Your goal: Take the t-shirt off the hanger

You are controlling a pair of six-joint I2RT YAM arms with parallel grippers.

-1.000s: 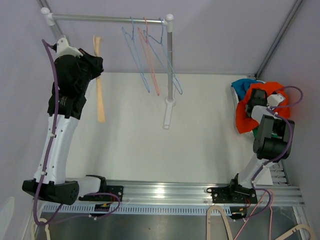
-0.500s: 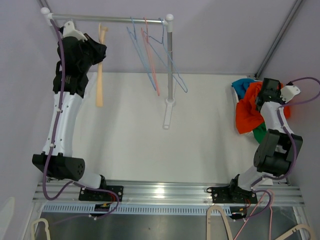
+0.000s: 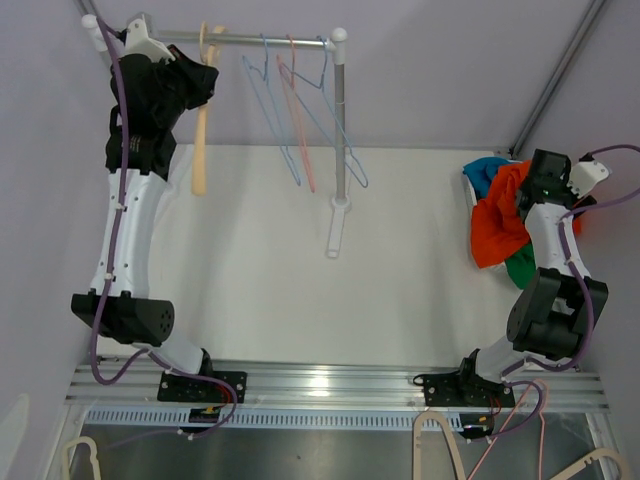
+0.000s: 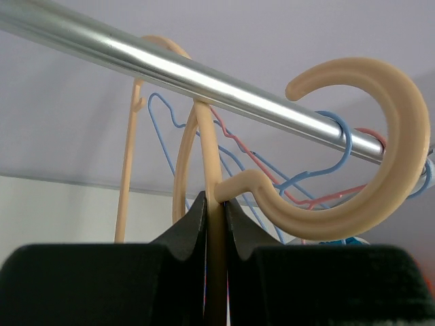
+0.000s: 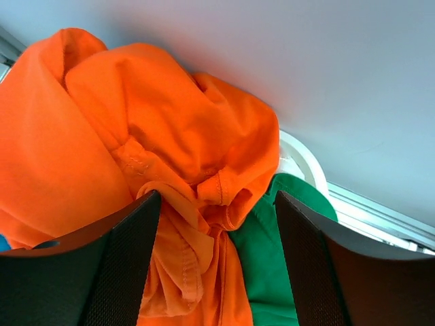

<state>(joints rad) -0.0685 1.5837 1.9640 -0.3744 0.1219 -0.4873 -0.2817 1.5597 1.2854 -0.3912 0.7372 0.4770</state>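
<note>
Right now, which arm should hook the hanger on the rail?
Left: the left end effector is shut on the hanger, hook beside the rail. The right end effector hangs open over the shirts, far off.

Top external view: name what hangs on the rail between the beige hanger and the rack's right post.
Blue wire hangers and a pink hanger hang there, bare, seen in the top external view.
</note>
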